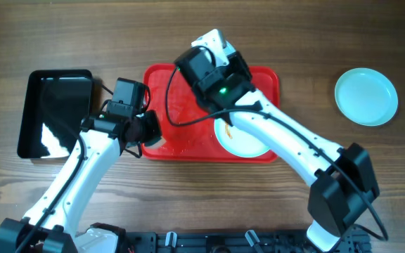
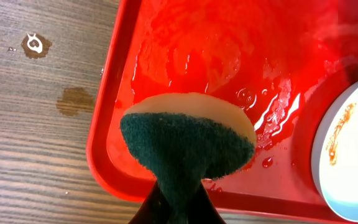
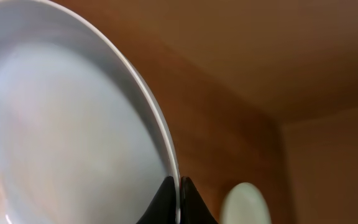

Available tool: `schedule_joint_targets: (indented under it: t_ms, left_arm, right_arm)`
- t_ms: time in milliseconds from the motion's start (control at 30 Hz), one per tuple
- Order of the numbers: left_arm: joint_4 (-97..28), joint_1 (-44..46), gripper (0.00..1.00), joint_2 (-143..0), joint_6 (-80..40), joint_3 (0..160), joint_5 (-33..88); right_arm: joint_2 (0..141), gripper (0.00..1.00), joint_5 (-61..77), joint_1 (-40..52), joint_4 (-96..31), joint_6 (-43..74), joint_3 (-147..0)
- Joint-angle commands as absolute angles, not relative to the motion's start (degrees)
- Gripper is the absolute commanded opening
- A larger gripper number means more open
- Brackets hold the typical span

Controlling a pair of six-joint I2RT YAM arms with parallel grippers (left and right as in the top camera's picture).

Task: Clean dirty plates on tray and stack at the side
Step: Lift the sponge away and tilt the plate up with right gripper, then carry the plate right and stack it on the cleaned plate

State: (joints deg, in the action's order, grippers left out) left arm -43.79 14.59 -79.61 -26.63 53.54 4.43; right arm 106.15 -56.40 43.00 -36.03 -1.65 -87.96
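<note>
The red tray [image 1: 162,77] lies mid-table and is wet [image 2: 107,134]. One plate [image 1: 243,143] with an orange-brown smear lies in its right half and also shows in the left wrist view [image 2: 353,155]. My left gripper [image 2: 179,202] is shut on a green and yellow sponge [image 2: 188,140] over the tray's near left corner [image 1: 151,133]. My right gripper [image 3: 179,186] is shut on the rim of a second plate [image 3: 61,124], held tilted on edge above the tray's far side [image 1: 214,39]. A third plate [image 1: 365,96] lies on the table at the right.
A glossy black tray [image 1: 53,112] sits left of the red tray. Small brown stains [image 2: 35,43] mark the wooden table by the tray's left rim. The right arm [image 1: 287,140] crosses over the tray's right half and hides part of the smeared plate.
</note>
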Motion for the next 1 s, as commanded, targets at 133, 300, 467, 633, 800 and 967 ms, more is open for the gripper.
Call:
schedule_joint_targets:
  t_ms: [133, 300, 467, 633, 800, 967]
  left_arm:
    - [-43.2, 14.4, 0.04, -80.0, -25.8, 54.3, 5.1]
    - [-43.2, 14.4, 0.04, -80.0, -25.7, 54.3, 5.1]
    - [-43.2, 14.4, 0.04, -80.0, -25.8, 54.3, 5.1]
    - [-43.0, 14.4, 0.04, -80.0, -25.9, 54.3, 5.1]
    - [-42.9, 14.4, 0.04, -80.0, -26.0, 54.3, 5.4]
    - [-42.7, 14.4, 0.05, -80.0, -26.0, 54.3, 6.0]
  right_arm:
    - [105.1, 0.04, -75.6, 46.1, -27.1, -15.9, -89.0]
    - [105.1, 0.04, -80.9, 46.5, -21.2, -21.8, -89.0]
    - [105.1, 0.04, -84.5, 46.5, -17.2, -26.1, -89.0]
    - [105.5, 0.04, -84.7, 46.5, -16.5, -26.4, -88.9]
    - [105.6, 0.04, -84.6, 46.9, -16.7, -23.7, -87.5]
    - [105.6, 0.04, -82.5, 47.4, -16.7, -22.3, -85.3]
